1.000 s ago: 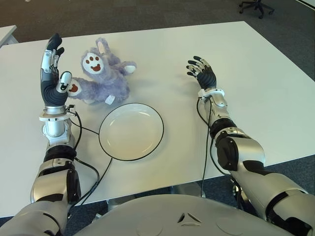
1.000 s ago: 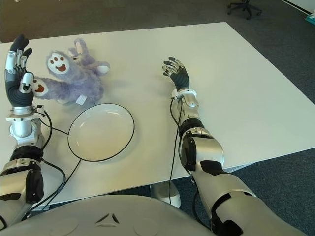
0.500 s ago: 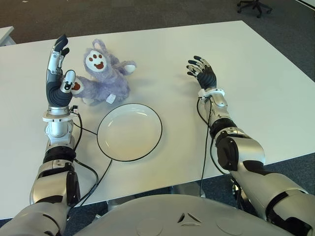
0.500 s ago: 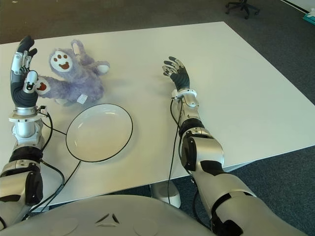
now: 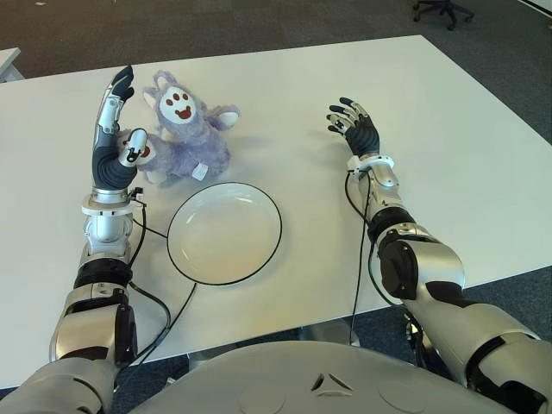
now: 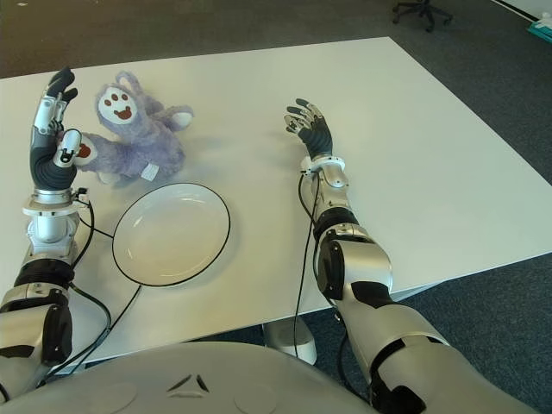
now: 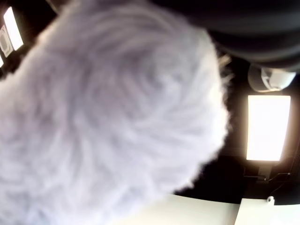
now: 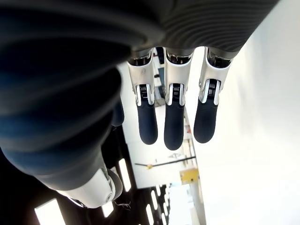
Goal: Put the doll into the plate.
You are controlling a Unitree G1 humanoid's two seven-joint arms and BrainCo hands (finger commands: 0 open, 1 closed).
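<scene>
Doll of fluffy lavender plush [image 5: 185, 138], with white paw pads marked in dark red, lies on the white rectangular counter [image 5: 466, 138], on the robot's left side, just behind the round white plate with a thin black rim [image 5: 224, 233]. It is outside the plate; its lower edge with a small white tag is very near the far rim, but I cannot tell if they touch. One paw of the doll points up and shows its pad.

The left hand [image 5: 116, 138] stands upright, just to the left of the doll. Its long fingers [image 5: 110, 99] point up and are spread, and the thumb lies against one plush limb of the doll. The left wrist view is almost filled with the lavender fur, very close to the palm. The fingers do not wrap around the doll, so I see contact but no closed grasp.

The right hand [image 5: 354, 125] shows to the right of the plate, well apart from it and from the doll, with the fingers spread and nothing in them. The right wrist view shows its fingers [image 8: 173, 117] straight.
</scene>
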